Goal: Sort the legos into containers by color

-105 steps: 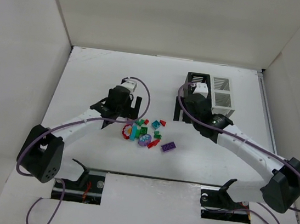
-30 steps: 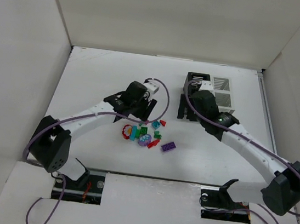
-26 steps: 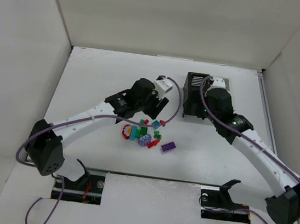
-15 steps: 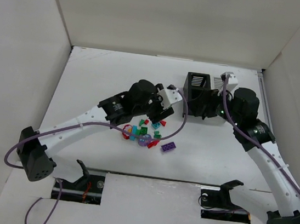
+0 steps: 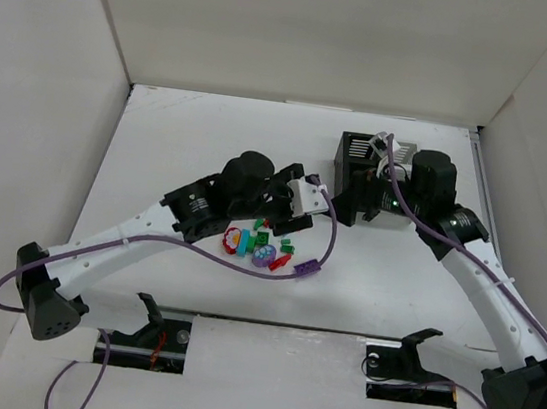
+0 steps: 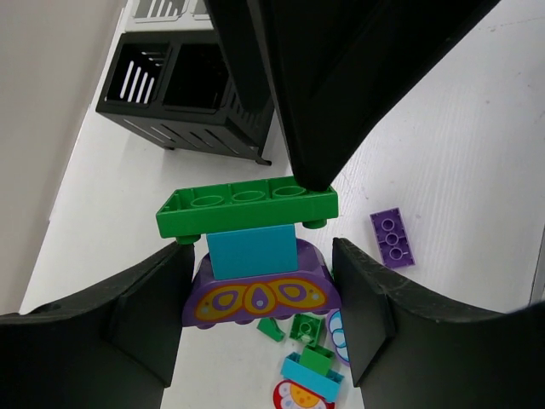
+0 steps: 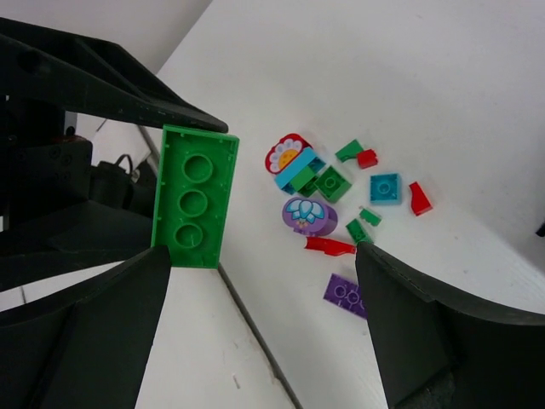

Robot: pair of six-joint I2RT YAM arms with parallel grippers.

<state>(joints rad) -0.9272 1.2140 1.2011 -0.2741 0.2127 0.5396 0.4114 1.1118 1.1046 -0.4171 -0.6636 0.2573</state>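
Note:
My left gripper (image 6: 262, 256) is shut on a stack of legos: a purple arched piece (image 6: 260, 294), a teal brick (image 6: 252, 251) and a green plate (image 6: 247, 207) on top. It holds the stack in the air just in front of the black container (image 5: 358, 155). My right gripper (image 7: 262, 256) faces it with jaws wide open, and one finger (image 6: 341, 85) touches the green plate (image 7: 194, 198). The other legos (image 5: 263, 244) lie loose on the table below. The white container (image 6: 166, 8) shows only as a strip; in the top view the right arm covers it.
On the table lie a red flower piece (image 7: 288, 153), a round purple piece (image 7: 308, 215), a purple plate (image 7: 345, 294), a teal brick (image 7: 385, 187) and small red and green bits. White walls enclose the table on three sides.
The left arm has carried the stack right, towards the black container. The right arm has swung back and turned its gripper left to meet the stack.

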